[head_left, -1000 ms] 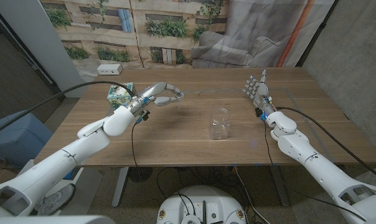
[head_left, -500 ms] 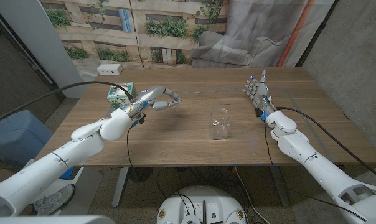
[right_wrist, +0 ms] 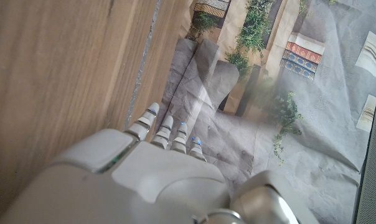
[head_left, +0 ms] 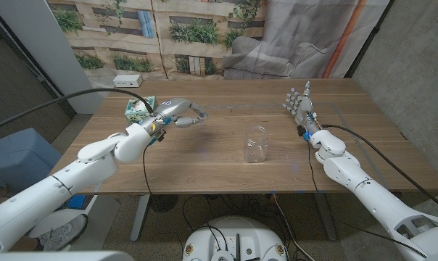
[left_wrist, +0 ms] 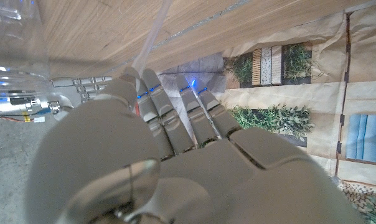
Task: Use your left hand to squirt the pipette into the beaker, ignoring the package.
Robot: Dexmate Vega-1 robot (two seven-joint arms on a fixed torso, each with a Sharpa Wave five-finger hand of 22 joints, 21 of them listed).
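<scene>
two things decide the risk at this moment: the thin grip on the pipette [head_left: 201, 112] and the gap that separates it from the beaker [head_left: 256, 143]. the left robot hand [head_left: 179, 114] is seen raised above the tabletop [head_left: 204, 163], its fingers curled round the clear pipette, whose slender stem can be traced past the fingertips in the left wrist view; just how firmly it is pinched cannot be told. the beaker stands upright near the middle of the tabletop, well apart from that hand, on the side toward the right arm. the right robot hand [head_left: 300, 107] is held up on its edge beyond the beaker with fingers straight and apart, holding nothing. the package [head_left: 140, 110] lies just beside the left forearm, and it could be brushed or dragged if the arm were swung low on its way across. since the pipette is transparent and slight, its tip could easily be misjudged, so that liquid would be squirted onto the wood rather than into the glass. a squeeze given too soon would spill the contents short of the rim, and a descent made too far could tip the light beaker over.
</scene>
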